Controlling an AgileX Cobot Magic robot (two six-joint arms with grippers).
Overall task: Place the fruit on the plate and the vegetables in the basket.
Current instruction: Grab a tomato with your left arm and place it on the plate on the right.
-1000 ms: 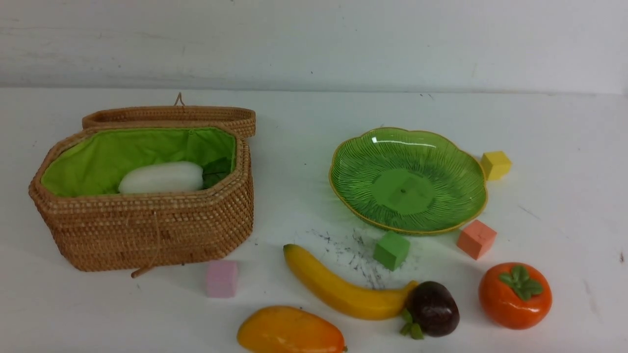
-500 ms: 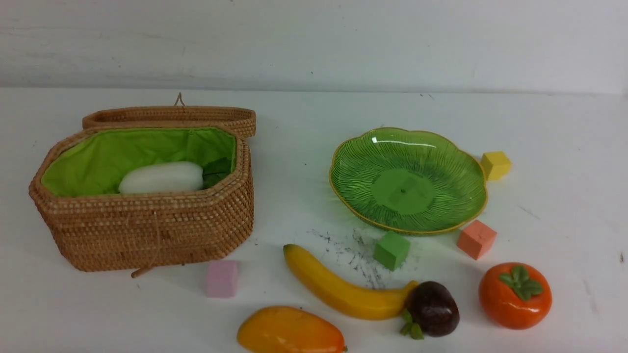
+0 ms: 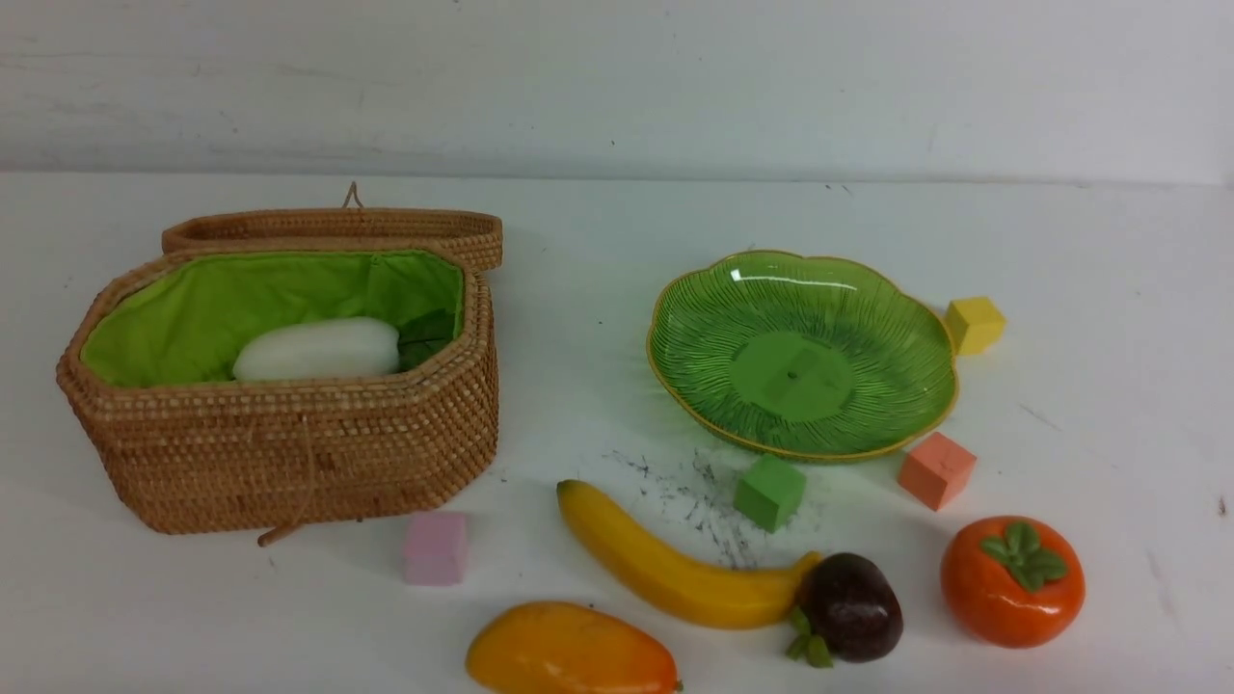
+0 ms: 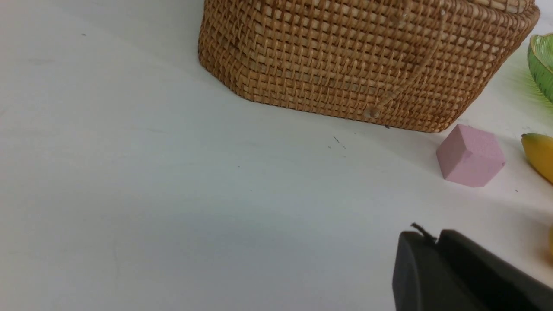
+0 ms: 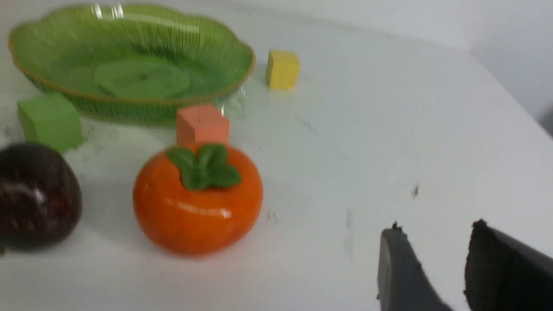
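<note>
The wicker basket (image 3: 289,453) stands at the left with its lid back; a white radish (image 3: 316,349) lies on its green lining. The green plate (image 3: 675,376) at centre right holds nothing. In front lie the banana (image 3: 665,569), mango (image 3: 569,653), dark round fruit (image 3: 853,605) and persimmon (image 3: 1010,583). Neither arm shows in the front view. My left gripper (image 4: 434,236) is shut and holds nothing, low over bare table near the basket (image 4: 363,60). My right gripper (image 5: 434,229) is open and holds nothing, to the side of the persimmon (image 5: 196,207).
Foam cubes lie about: pink (image 3: 436,547) by the basket, green (image 3: 769,492) and salmon (image 3: 935,469) at the plate's front rim, yellow (image 3: 974,324) at its right. A white wall runs along the table's back.
</note>
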